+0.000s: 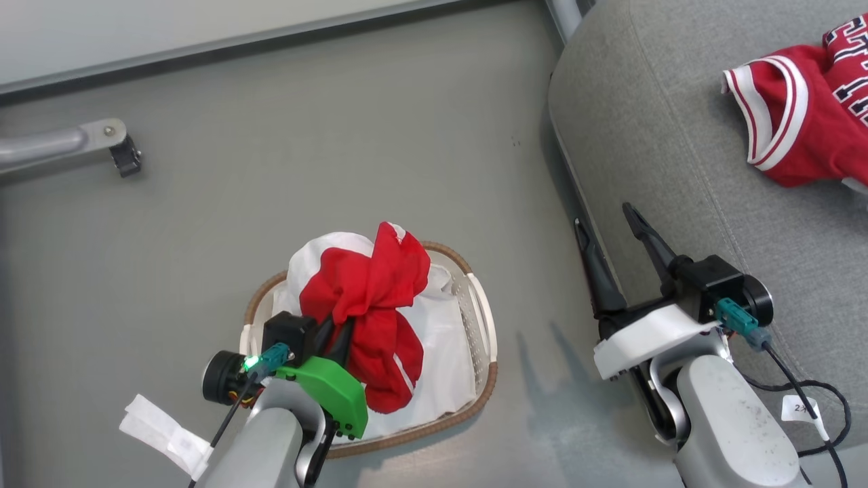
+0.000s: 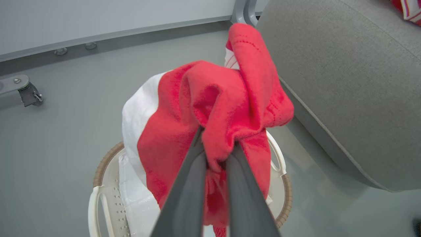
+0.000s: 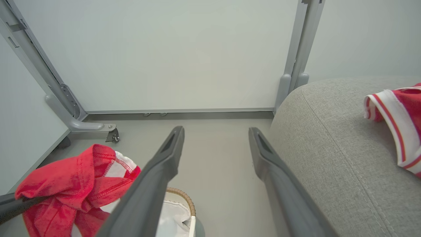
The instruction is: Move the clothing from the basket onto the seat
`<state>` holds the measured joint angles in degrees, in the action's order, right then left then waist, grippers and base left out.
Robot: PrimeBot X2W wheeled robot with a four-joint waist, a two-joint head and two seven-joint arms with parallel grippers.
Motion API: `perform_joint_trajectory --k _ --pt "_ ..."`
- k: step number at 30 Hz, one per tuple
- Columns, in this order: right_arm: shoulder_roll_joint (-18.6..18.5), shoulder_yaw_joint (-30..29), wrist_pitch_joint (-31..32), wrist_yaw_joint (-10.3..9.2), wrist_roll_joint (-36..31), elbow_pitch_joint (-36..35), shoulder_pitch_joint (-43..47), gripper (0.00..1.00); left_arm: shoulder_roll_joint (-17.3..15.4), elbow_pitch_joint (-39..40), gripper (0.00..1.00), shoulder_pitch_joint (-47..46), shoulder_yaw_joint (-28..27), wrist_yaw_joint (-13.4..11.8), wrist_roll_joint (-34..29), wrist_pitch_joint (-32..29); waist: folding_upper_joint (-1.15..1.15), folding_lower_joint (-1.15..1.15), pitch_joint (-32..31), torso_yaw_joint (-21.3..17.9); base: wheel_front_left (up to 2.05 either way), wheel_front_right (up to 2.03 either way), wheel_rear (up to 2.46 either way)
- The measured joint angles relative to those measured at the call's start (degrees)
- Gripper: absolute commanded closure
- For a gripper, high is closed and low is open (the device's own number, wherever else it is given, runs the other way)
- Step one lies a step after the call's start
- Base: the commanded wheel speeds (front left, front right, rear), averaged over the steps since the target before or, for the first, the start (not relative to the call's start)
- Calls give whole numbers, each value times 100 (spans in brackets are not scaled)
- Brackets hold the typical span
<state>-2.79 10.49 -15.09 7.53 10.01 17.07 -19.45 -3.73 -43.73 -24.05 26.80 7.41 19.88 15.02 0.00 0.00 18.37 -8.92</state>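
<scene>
My left gripper is shut on the plainer red-and-white garment, holding it bunched above the white basket with the brown rim. From the left wrist, the two fingers pinch the red cloth over the basket. The red jersey with white-striped trim and lettering lies on the grey seat at the upper right. At the seat's near edge my right gripper is open, holding nothing. Its wrist view shows spread fingers, the held garment at lower left and the jersey on the seat.
A white liner sheet lies in the basket bottom. A grey frame leg with a caster stands on the floor at the left. A wall panel and metal post run behind the seat. A black cable trails from my right wrist.
</scene>
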Motion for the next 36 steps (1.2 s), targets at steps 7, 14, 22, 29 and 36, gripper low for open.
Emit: perform_joint_trajectory --k 7,14,22,29,36 --pt "-1 2 -1 0 -9 44 305 0 32 556 100 178 -143 0 -156 0 0 0 -482 142 0 0 0" --pt "-1 15 -1 0 0 109 486 0 49 1259 100 196 -38 -1 -141 0 0 0 -816 243 0 0 0" --pt "-2 -78 0 0 34 140 665 0 48 1844 100 82 170 -1 -118 1 0 0 -1081 350 0 0 0" --pt "-1 -40 -1 0 41 169 746 0 34 2332 100 -79 375 0 -119 1 0 0 -1182 362 0 0 0" --pt "-2 -7 -1 0 43 215 797 0 34 2613 100 -170 386 0 -90 1 0 0 -1252 327 0 0 0"
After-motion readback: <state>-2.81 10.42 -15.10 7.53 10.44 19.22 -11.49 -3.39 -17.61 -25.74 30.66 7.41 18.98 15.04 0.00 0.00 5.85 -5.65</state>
